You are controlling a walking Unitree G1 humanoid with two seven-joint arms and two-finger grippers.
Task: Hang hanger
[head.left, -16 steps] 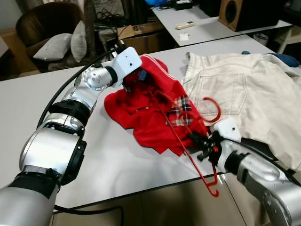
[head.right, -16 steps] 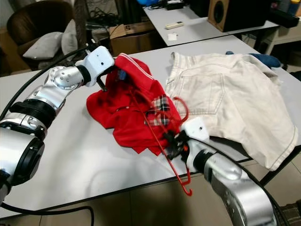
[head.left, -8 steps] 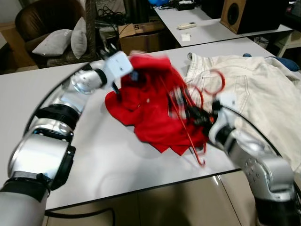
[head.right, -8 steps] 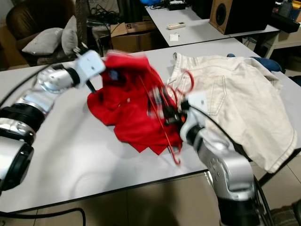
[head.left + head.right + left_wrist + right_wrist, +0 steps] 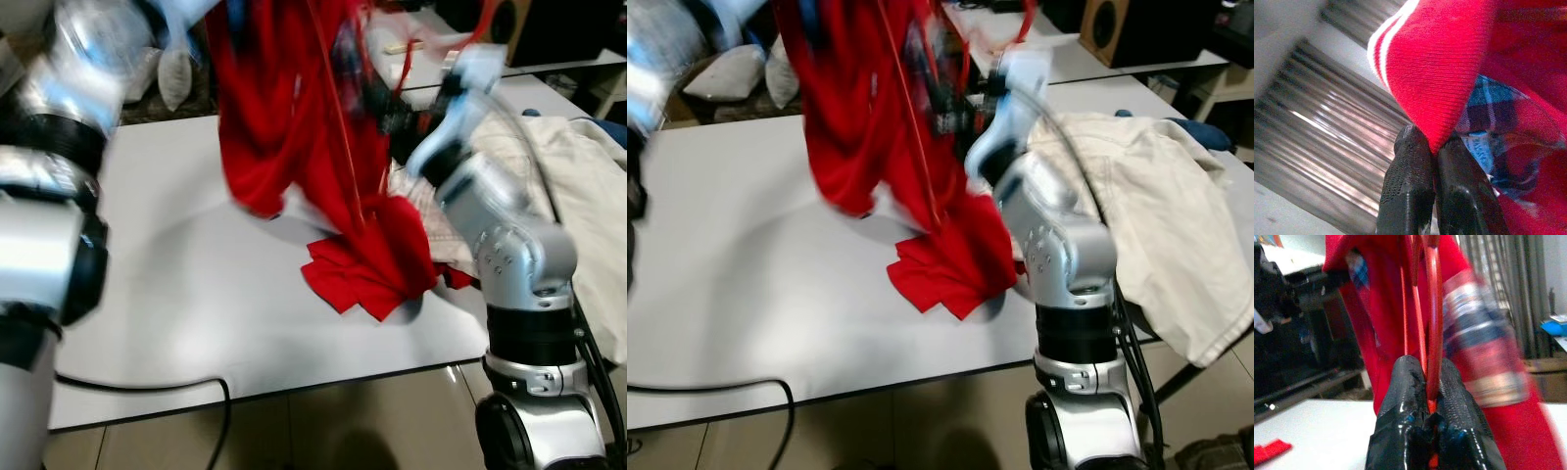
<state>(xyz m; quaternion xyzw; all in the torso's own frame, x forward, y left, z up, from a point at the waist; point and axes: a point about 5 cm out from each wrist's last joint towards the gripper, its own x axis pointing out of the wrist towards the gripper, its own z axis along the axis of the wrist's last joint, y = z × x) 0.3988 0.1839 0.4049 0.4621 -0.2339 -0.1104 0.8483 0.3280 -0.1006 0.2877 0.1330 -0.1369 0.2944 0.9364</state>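
Right arm (image 5: 490, 215): brushed-silver segments, rounded shells; elbow housing shows several small dark screw heads around 9 o'clock. Black collar ring under it, then a silver base joint with a bright band. White wrist block (image 5: 470, 69) on top, blurred. Black cables (image 5: 588, 343) run down the arm's 4 o'clock side. Left arm (image 5: 44, 225): silver shells with black joint rings, heavily motion-blurred, detail probably unreliable. Left gripper (image 5: 1432, 152) fingers (image 5: 1405, 186): long, black, finely stippled rubber texture. Right gripper (image 5: 1425, 382) fingers (image 5: 1457, 406): black, same pebbled grain, glossier near the base.
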